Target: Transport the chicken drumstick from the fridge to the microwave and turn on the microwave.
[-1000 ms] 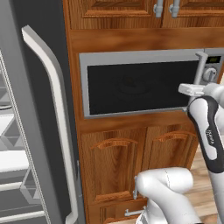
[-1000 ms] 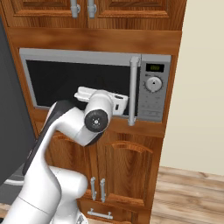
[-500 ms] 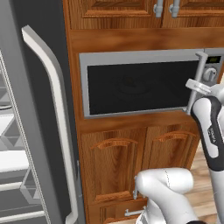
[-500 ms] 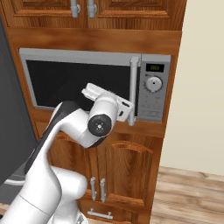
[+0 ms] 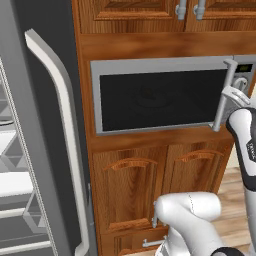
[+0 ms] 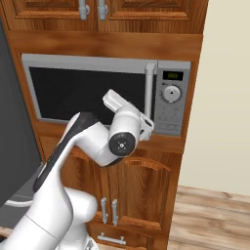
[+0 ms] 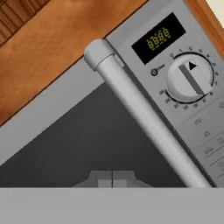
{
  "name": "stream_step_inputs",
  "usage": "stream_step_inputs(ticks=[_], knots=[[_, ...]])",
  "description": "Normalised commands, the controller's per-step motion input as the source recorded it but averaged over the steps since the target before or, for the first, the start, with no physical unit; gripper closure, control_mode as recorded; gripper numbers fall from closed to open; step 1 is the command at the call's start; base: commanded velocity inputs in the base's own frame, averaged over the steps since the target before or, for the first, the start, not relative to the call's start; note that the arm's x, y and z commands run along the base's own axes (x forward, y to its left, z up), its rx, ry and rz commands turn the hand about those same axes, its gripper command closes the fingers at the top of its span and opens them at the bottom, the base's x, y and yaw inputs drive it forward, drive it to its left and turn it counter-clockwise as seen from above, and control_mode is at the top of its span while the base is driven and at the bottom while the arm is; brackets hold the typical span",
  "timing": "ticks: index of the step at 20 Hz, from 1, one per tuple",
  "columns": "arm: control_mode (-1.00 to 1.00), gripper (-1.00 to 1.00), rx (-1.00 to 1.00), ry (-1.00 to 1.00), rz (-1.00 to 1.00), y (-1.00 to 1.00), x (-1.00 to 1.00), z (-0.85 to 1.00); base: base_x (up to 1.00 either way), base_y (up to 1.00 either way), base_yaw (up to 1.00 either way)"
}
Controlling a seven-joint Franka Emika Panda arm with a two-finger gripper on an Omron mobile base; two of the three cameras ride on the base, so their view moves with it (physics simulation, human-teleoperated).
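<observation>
- Microwave [image 6: 105, 93], a wide silver-grey built-in box with a dark glass door, sits in a wooden cabinet wall, its door closed.
- Its vertical pale-grey bar handle [image 7: 144, 118] runs along the right edge of the glass, beside a control panel carrying a round knob [image 7: 189, 78] and a small dark display with green digits [image 7: 158, 38].
- The two-finger gripper [image 7: 112, 178] faces the dark glass just left of the bar handle; its grey tips are pressed together with nothing between them.
- In the right base view the white arm's hand [image 6: 128, 117] hovers before the lower right part of the door, near the handle.
- The tall grey fridge [image 5: 37, 100] stands left of the microwave, with its long curved pale-grey door handle [image 5: 60, 115] and white shelves [image 5: 12, 175] visible at the left edge.
- Wooden cupboard doors [image 5: 160, 185] lie below the microwave.
</observation>
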Motion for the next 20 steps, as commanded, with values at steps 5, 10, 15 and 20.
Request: stream_step_inputs(ticks=[5, 10, 15, 20], knots=[[-1.00, 1.00, 0.26, 0.00, 0.00, -0.20, -0.01, 0.00, 0.00, 0.00, 0.00], [-1.00, 1.00, 0.22, 0.00, 0.00, -0.18, 0.00, -0.02, 0.00, 0.00, 0.00], [-1.00, 1.00, 0.18, 0.00, 0.00, -0.22, -0.02, 0.00, 0.00, 0.00, 0.00], [-1.00, 1.00, 0.12, 0.04, 0.00, -0.20, -0.02, -0.04, 0.00, 0.00, 0.00]])
